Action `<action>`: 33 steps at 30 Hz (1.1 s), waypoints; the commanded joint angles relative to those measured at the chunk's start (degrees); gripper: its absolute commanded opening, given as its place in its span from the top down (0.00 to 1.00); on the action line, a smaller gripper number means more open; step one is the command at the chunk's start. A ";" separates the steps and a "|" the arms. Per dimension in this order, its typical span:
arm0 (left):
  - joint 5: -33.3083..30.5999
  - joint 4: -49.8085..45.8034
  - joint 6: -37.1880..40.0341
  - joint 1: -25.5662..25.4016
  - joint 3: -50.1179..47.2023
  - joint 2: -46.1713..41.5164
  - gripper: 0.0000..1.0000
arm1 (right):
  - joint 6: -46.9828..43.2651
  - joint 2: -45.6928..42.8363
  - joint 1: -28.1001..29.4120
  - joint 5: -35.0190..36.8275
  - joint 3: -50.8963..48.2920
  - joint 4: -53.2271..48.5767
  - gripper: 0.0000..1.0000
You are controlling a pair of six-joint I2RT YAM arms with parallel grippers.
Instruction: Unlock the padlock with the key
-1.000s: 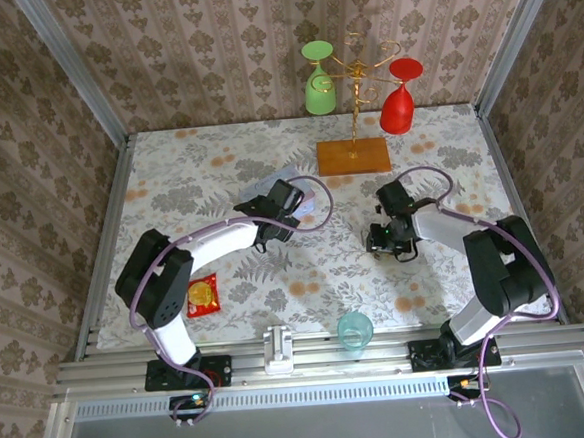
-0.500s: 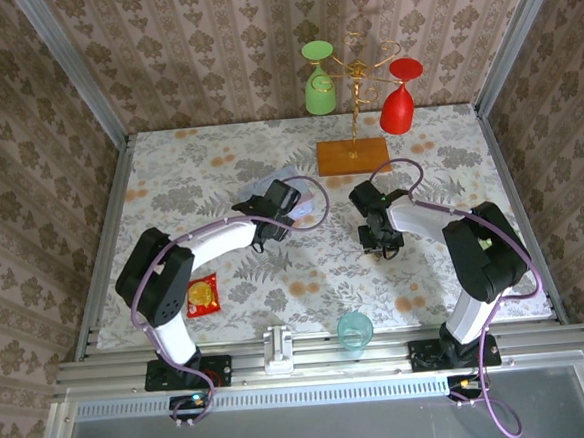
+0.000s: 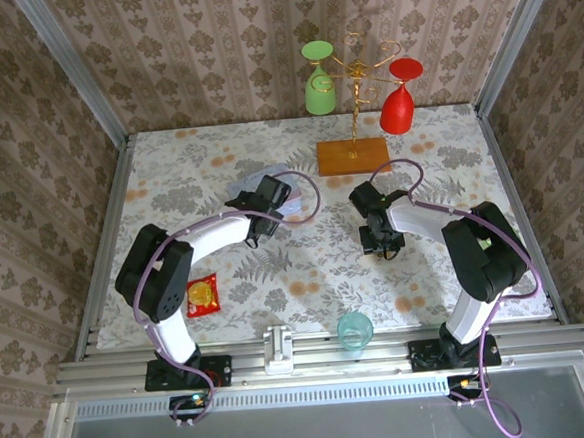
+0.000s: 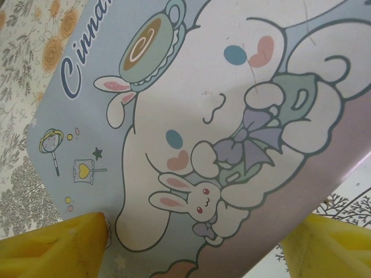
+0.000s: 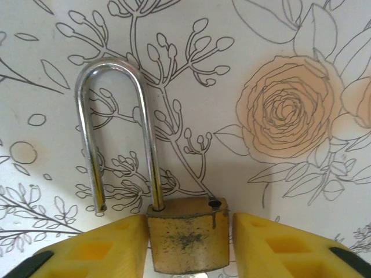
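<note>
Right of the tin (image 4: pixel 174 87), the likely light, rigid, slippery padlock (image 5: pixel 186 240) is pinched across its brass body by the right gripper (image 5: pixel 188 227); the left gripper (image 4: pixel 206 231) spreads wide.

You have yellow fingers (image 5: pixel 98 249) on your right claw (image 5: pixel 188 246), a tarnished brass-gold padlock (image 5: pixel 186 240) with a silvery shackle (image 5: pixel 87 133), and a white worktop (image 5: pixel 290 174) printed with grey line-drawn sprigs and peach roses; the pale blue tin (image 4: pixel 87 116) carries a white cartoon pup with blue eyes, pink cheeks and a lilac bow
</note>
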 commanded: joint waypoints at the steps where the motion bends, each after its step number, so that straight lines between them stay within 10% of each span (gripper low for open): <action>1: -3.84 0.06 2.71 -1.07 -2.32 -1.13 0.21 | 0.53 1.45 0.77 2.24 -0.57 -2.25 0.55; 25: -5.39 -0.38 -0.83 3.24 -8.03 -9.50 0.13 | -0.77 -0.97 0.79 2.14 -0.71 -0.05 0.46; 27: -4.66 -0.97 -1.51 2.02 -7.63 -11.51 0.12 | -1.25 -3.17 0.94 2.21 -1.07 0.83 0.40; 30: -2.25 -2.68 -3.11 1.27 -6.55 -16.22 0.08 | -2.33 -8.02 1.11 2.12 -0.67 1.69 0.00; 33: 3.72 -1.96 -5.61 2.51 -7.35 -23.95 0.00 | -4.12 -12.24 1.20 1.75 1.09 1.38 0.00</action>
